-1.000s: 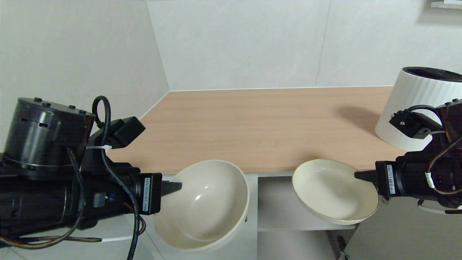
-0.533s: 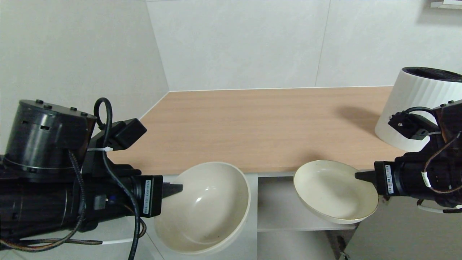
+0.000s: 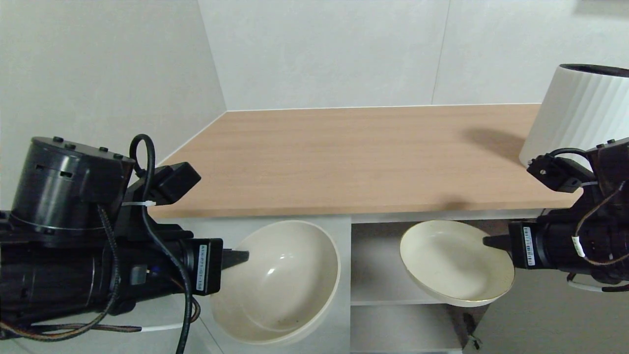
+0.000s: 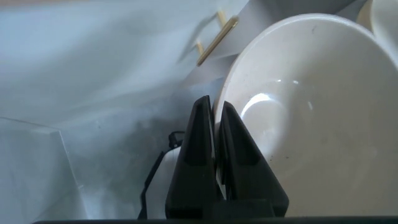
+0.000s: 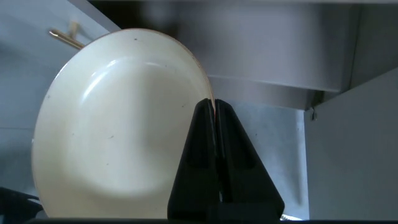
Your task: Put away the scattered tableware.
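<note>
Holding entry: left gripper (image 3: 241,256) has its jaws pinched narrow onto the rim of a deep cream ceramic bowl (image 3: 280,285), which hangs tilted in the air at about 7 o'clock, below the front edge of the light wooden countertop (image 3: 354,157). Right gripper (image 3: 487,241) is clamped the same way on the rim of a shallow cream ceramic plate with a thin gold edge (image 3: 452,260), at about 4 o'clock, in front of the open white cabinet shelf (image 3: 388,282). Bowl and plate are apart, not touching.

Writing: a white printed label (image 3: 201,265) sits on the left gripper body and a white barcode label (image 3: 528,238) on the right one; the print is too small to read.

White ribbed cylindrical container (image 3: 575,113) stands on the countertop at 2 o'clock.

Left wrist view: left gripper (image 4: 211,102) fingers straddle the bowl (image 4: 311,124) rim, one inside, one outside; a slim gold metal bar handle (image 4: 216,38) lies beyond on a pale panel. Right wrist view: right gripper (image 5: 213,104) on the plate (image 5: 118,137) rim, a similar gold metal handle (image 5: 65,37) past the plate's far edge.
</note>
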